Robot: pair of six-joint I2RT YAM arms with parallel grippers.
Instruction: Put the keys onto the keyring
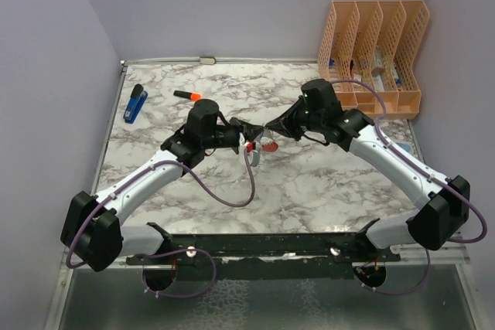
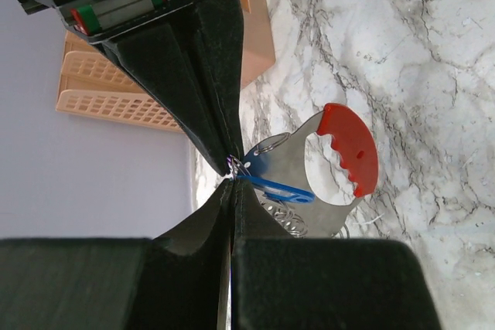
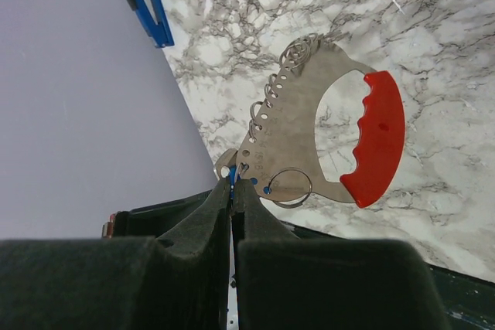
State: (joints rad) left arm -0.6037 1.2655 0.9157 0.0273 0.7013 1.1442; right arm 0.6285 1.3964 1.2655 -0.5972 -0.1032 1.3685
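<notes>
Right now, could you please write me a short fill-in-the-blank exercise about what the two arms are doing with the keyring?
1. The keyring has a curved grip coloured ____.
2. The key at the left hand is coloured ____.
3. The right hand pinches the keyring's corner with its fingers ____ (open or shut).
4. The organizer stands at the table's far ____ corner.

Missing words: red; blue; shut; right.

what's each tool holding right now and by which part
The right tool pinches the keyring by its silvery corner, opposite the red grip. The left tool seems shut on the tip of the blue key at that same corner.
</notes>
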